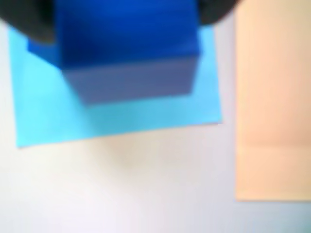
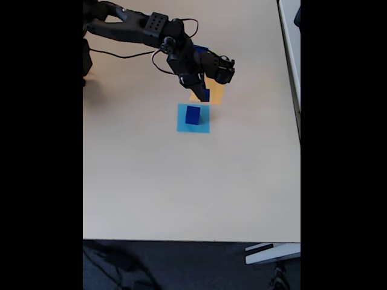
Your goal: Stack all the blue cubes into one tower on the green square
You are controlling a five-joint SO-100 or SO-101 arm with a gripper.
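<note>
In the fixed view, the black arm [image 2: 139,27] reaches from the far left across the pale tabletop [image 2: 181,181]. Its gripper [image 2: 204,94] hangs over the orange square [image 2: 213,95], grasping a small blue cube [image 2: 205,95]. Just nearer, a larger blue cube [image 2: 193,115] sits on the light-blue square [image 2: 193,125]. In the wrist view, the held cube [image 1: 129,53] hangs in front of the light-blue square [image 1: 48,111], with the orange square [image 1: 272,97] to its right.

We see a matte black, blocky jointed robot arm [image 2: 158,33] in the fixed view. One boxy segment bears a grid of small pale dots, and thin black cables [image 2: 124,55] loop loosely alongside its links.
</note>
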